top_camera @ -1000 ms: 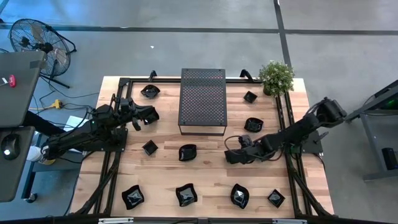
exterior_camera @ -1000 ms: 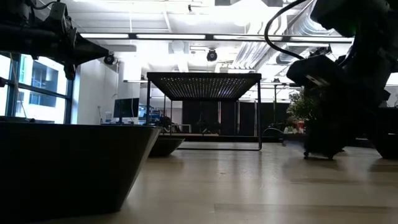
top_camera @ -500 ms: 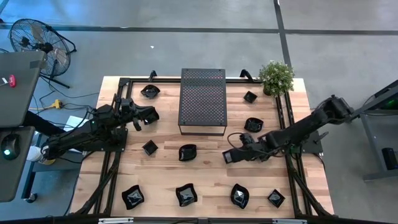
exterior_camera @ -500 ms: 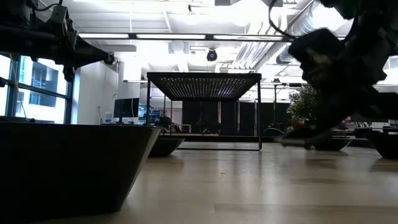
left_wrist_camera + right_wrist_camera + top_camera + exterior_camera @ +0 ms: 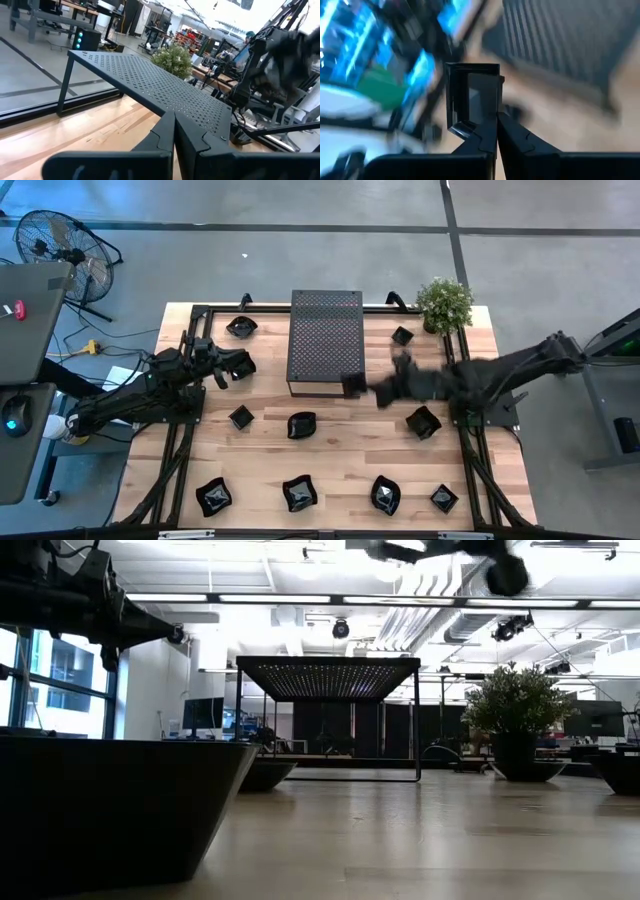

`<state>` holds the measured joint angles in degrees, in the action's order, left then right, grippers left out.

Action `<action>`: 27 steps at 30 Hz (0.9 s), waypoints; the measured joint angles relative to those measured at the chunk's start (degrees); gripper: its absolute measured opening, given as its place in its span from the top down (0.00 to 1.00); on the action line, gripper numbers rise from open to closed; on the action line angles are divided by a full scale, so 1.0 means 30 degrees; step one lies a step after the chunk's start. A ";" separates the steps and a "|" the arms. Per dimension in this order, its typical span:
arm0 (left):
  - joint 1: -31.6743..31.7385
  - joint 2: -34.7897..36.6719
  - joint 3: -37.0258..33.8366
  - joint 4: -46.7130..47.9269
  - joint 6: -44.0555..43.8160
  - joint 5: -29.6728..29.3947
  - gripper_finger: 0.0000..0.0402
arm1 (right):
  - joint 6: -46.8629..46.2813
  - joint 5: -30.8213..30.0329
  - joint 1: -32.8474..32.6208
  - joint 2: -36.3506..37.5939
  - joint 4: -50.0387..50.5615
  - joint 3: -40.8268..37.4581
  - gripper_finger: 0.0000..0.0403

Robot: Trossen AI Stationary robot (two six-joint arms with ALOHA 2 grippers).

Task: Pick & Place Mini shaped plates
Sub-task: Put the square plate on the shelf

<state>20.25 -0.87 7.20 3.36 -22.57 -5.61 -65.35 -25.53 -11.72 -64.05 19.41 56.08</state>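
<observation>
Several small glossy black plates lie scattered on the wooden table (image 5: 340, 455), among them ones at the back left (image 5: 241, 327), in the middle (image 5: 301, 424) and on the right (image 5: 423, 422). My right gripper (image 5: 359, 386) is raised, motion-blurred, at the front right corner of the perforated box (image 5: 325, 340). It is shut on a small square black plate (image 5: 351, 384), which the right wrist view shows pinched by its rim (image 5: 472, 95). My left gripper (image 5: 243, 364) hangs shut and empty left of the box, fingers together (image 5: 174, 131).
A potted plant (image 5: 444, 303) stands at the back right corner. More plates line the front edge (image 5: 300, 493). In the low view a large dark plate (image 5: 110, 805) fills the near left. A fan (image 5: 55, 242) and a desk stand off the table to the left.
My right arm has lifted off the table and swung back left toward the box, carrying the square plate; a plate on the right now shows. The left arm has not moved.
</observation>
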 joint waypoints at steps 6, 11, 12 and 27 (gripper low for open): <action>0.0000 0.0003 0.0007 -0.0110 0.0000 -0.0051 1.00 | 0.4001 0.1642 0.7102 -0.1336 -0.0140 0.4239 0.99; 0.0000 0.0000 0.0000 -0.0096 0.0000 -0.0076 1.00 | 0.4800 0.5256 1.1630 -0.4100 0.0715 0.6624 1.00; 0.0000 -0.0001 0.0000 -0.0088 -0.0003 -0.0193 1.00 | 0.4889 0.6023 1.2160 -0.4765 0.0812 0.6976 1.00; -0.0004 0.0003 0.0000 -0.0067 -0.0007 -0.1042 1.00 | 0.1291 0.9731 1.2637 -0.9661 0.3418 0.8169 1.00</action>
<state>20.24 -0.86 7.20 3.16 -22.59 -8.73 -61.48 3.66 26.19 -93.03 29.66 80.58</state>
